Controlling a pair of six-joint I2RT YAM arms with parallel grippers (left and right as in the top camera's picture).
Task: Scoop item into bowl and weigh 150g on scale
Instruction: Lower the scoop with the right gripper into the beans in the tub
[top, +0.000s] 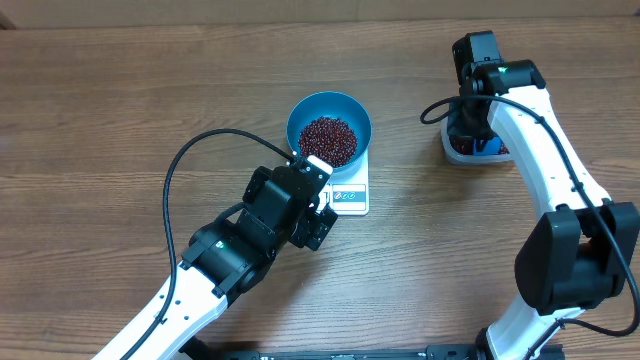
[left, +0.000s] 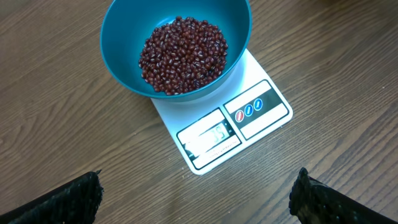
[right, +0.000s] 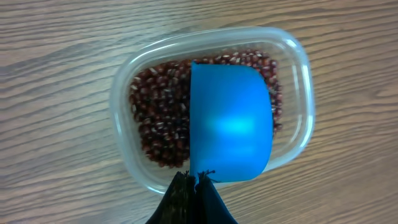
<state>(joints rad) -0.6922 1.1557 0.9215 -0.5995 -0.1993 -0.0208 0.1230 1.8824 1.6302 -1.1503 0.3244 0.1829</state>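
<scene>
Leftmost, the left gripper (left: 196, 198) hovers above the wooden table (top: 90, 110) with its jaws wide apart and nothing between them. In the left wrist view, its two fingertips sit to either side at the near edge of the picture. The white scale (left: 171, 118) lies just ahead of these jaws, its display (left: 208, 138) and button panel turned toward them; the digits are too blurred to read with certainty. On the far part of the scale stands the teal bowl (left: 118, 37), upright, holding a heap of red-brown beans (left: 183, 56) that covers its floor.

Well apart to the right, the right gripper (right: 196, 196) has its jaws pressed together on the near end of a bright blue scoop (right: 230, 124), whose long axis runs straight out from the fingertips. The scoop hangs over a clear plastic tub (right: 301, 81) with reserve beans (right: 158, 124) beneath it. Whether the scoop carries a load cannot be told.

Judged from this layout, any further top-up falls to the right arm: the bowl lies to its left across the table, and the scoop must travel that way level. The left arm is nearer the bowl but holds no tool.
</scene>
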